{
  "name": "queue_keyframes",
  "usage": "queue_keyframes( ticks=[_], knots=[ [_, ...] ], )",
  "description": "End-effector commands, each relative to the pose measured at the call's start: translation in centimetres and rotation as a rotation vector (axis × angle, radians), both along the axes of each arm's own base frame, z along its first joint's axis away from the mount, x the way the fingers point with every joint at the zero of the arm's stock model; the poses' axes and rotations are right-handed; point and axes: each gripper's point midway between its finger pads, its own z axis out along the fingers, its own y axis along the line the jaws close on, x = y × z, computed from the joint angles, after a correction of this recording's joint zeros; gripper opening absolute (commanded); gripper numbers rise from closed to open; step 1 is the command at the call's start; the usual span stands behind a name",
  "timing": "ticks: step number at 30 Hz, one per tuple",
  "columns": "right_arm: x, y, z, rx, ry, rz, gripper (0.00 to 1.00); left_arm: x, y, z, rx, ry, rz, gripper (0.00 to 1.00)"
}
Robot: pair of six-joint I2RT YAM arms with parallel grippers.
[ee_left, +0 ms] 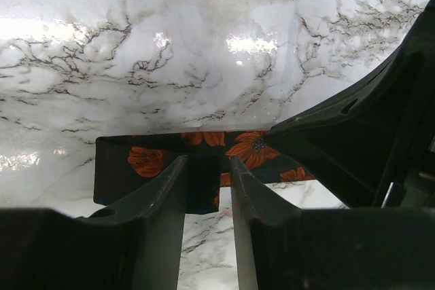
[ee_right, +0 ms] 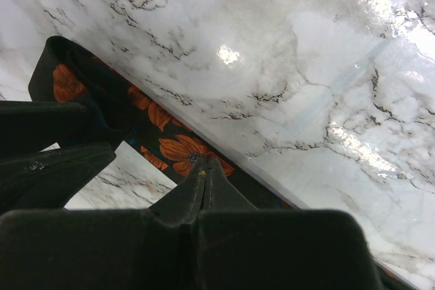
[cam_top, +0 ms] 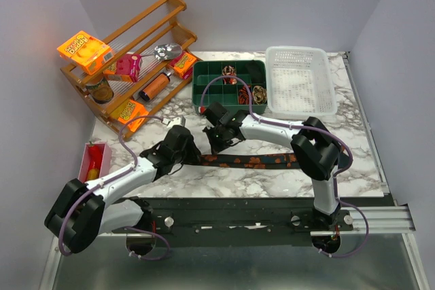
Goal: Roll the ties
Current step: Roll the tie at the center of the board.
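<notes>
So the tie (cam_top: 251, 161) is a thin, floppy strip of fabric that weighs next to nothing. My guess is it'll slide around on the glossy tabletop (cam_top: 272, 188) and bunch up rather than hold a shape. The best place to grab looks like the very tip of the end, pinching across the width, so the fold can start the coil.

It's stretched out across the front of the tabletop with its left end folded back over itself, and both hands are at that end. My left hand (ee_left: 204, 164) sits right over that end with the fingers only a crack apart. I can see fabric and marble through the gap, so I don't think it's holding anything. My right hand (ee_right: 204, 166) is fully closed, with the tip down on an orange flower a little further along. I can't tell if it's pinching any cloth or just pressing on it.
</notes>
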Motion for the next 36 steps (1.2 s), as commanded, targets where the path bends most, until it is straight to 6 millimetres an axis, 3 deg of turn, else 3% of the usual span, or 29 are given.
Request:
queue_keyframes(
  ticks=[1, 5, 8, 9, 11, 16, 19, 24, 26, 32, 36],
  knots=[
    [0.3, 0.1, 1.2, 0.020, -0.029, 0.013, 0.03, 0.2, -0.9, 0.7, -0.068, -0.028, 0.009, 0.33],
    [0.2, 0.4, 1.3, 0.029, -0.027, 0.021, 0.03, -0.1, -1.4, 0.0, -0.099, -0.021, -0.007, 0.26],
    [0.3, 0.5, 1.3, 0.030, -0.027, 0.023, 0.03, -0.1, -2.1, -0.3, -0.127, -0.013, -0.018, 0.16],
    [0.3, 0.5, 1.3, 0.030, -0.027, 0.023, 0.03, -0.1, -2.3, -0.6, -0.126, -0.004, -0.021, 0.05],
    [0.2, 0.6, 1.2, 0.031, -0.024, 0.028, 0.03, -0.2, -2.5, -0.9, -0.123, 0.003, -0.022, 0.00],
    [0.0, 0.8, 2.1, 0.060, -0.028, 0.047, 0.03, -0.3, -2.3, -1.4, -0.104, 0.019, -0.012, 0.00],
    [-0.3, 1.2, 3.6, 0.113, -0.045, 0.070, 0.03, 0.2, -1.8, -0.2, -0.091, -0.019, 0.010, 0.00],
    [-0.7, 2.0, 5.4, 0.175, -0.058, 0.105, 0.03, 0.7, -0.6, 2.2, -0.045, -0.073, 0.031, 0.18],
    [-0.9, 2.4, 5.8, 0.191, -0.061, 0.125, 0.03, 0.7, -0.2, 2.6, -0.025, -0.074, 0.034, 0.21],
    [-1.5, 3.4, 4.9, 0.202, -0.026, 0.155, 0.03, 0.1, 0.4, 3.0, -0.004, -0.070, 0.029, 0.22],
    [-1.4, 4.0, 4.1, 0.197, -0.008, 0.156, 0.03, -0.8, 1.1, 3.4, -0.014, -0.075, 0.029, 0.13]
  ],
)
